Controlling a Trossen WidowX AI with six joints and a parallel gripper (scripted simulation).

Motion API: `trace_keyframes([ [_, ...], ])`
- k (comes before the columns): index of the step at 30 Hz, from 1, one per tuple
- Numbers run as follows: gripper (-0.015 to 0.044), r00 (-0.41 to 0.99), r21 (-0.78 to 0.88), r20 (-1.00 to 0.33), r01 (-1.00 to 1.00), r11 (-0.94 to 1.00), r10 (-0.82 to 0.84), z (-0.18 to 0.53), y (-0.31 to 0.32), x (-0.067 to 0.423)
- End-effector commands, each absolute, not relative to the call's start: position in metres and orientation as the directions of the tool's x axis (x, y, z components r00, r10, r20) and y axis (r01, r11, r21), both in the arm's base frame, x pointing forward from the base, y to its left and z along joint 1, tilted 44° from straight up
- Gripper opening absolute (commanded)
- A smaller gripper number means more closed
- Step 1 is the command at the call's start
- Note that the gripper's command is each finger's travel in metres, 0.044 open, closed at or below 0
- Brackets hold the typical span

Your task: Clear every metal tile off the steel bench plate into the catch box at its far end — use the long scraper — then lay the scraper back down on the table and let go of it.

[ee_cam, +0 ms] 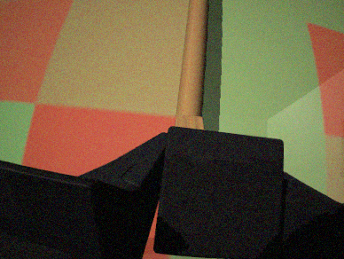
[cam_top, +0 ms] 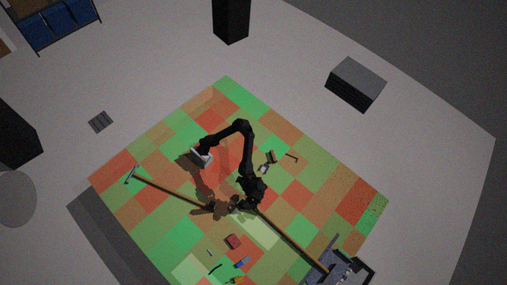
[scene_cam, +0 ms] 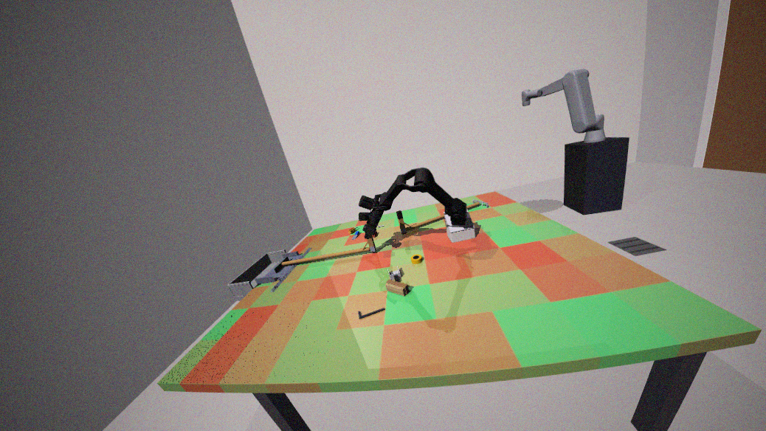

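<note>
The long scraper (cam_top: 290, 239) (scene_cam: 326, 256) (ee_cam: 192, 66) has a wooden handle that runs from my gripper to the steel bench plate (cam_top: 330, 254) (scene_cam: 267, 275). My gripper (cam_top: 250, 204) (scene_cam: 369, 233) (ee_cam: 197, 145) is shut on the scraper's black grip, low over the table. The scraper's head is on the plate. Several small pale metal tiles (cam_top: 346, 275) lie past the head, near the catch box (cam_top: 365, 264) (scene_cam: 238, 288). The bottom edge of the top view cuts off part of the plate. The wrist view shows neither head nor tiles, and the box's inside is hard to make out.
A second long-handled tool (cam_top: 170, 191) lies at the left. A red block (cam_top: 233, 241), a blue-and-grey item (cam_top: 242, 261) and a yellow-handled tool (cam_top: 236, 279) lie left of the scraper. A brown block (cam_top: 272, 156) (scene_cam: 397, 288), a hex key (cam_top: 292, 156) (scene_cam: 370, 313) and yellow tape (scene_cam: 416, 258) lie on the other side.
</note>
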State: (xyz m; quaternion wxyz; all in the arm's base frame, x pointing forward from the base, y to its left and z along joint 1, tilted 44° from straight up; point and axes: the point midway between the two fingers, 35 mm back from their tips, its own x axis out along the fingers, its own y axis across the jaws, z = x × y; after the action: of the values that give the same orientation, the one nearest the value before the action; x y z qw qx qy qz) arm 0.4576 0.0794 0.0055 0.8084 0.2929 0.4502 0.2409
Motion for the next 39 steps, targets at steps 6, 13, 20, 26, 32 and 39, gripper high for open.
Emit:
trace_keyframes([
  [6, 0.0, 0.49, 0.688, -0.58, -0.133, 0.714, 0.65, 0.01, 0.073, 0.446],
  [13, 0.0, 0.491, 0.688, -0.58, -0.133, 0.714, 0.65, 0.011, 0.07, 0.436],
  [20, 0.0, 0.491, 0.688, -0.58, -0.133, 0.714, 0.65, 0.011, 0.068, 0.425],
  [26, 0.0, 0.492, 0.688, -0.58, -0.132, 0.714, 0.65, 0.011, 0.067, 0.416],
  [32, 0.0, 0.492, 0.688, -0.58, -0.132, 0.714, 0.649, 0.011, 0.065, 0.406],
  [39, 0.0, 0.493, 0.688, -0.579, -0.132, 0.714, 0.649, 0.011, 0.063, 0.395],
])
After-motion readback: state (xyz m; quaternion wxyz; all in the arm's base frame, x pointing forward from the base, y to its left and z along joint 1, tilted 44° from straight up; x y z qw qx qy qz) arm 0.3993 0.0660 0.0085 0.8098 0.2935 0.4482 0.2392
